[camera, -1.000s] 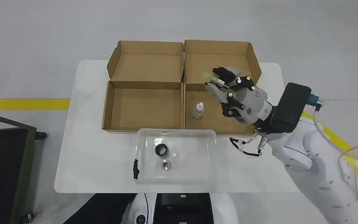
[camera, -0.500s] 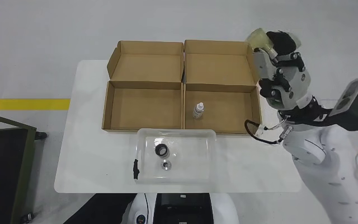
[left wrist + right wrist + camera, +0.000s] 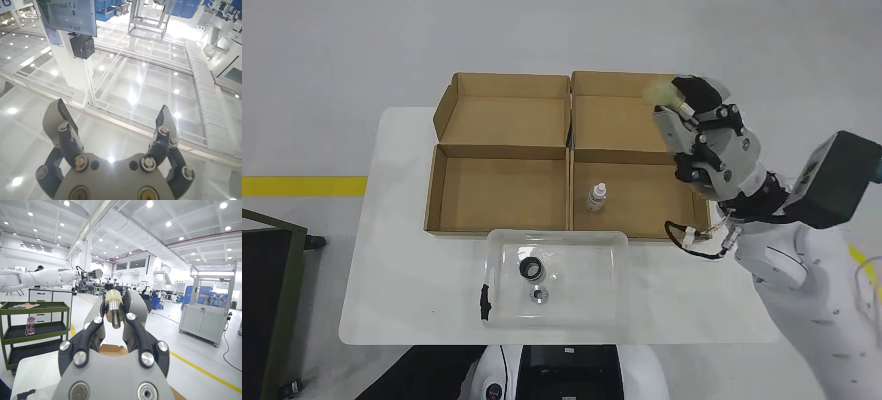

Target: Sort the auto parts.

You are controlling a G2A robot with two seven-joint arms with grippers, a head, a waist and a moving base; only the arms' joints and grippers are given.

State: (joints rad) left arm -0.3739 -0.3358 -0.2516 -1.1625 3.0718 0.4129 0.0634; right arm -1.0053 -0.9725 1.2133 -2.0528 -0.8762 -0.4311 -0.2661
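Note:
My right gripper is shut on a bolt-like auto part with a yellowish cylinder head and a threaded metal stem. It hangs above the back flap of the right cardboard box, near that box's far right corner. A small white bottle stands inside this box. The left cardboard box holds nothing. In front of the boxes, a clear tray contains a black ring and a small metal nut. My left gripper points up at the ceiling, open, with nothing between its fingers.
Both boxes have their lids folded back toward the far edge of the white table. A black strip sits at the tray's left edge. Bare table lies left of the boxes and tray.
The right gripper, holding the part, rose from over the right box, swung out past its far right corner, then came back a little left over the flap.

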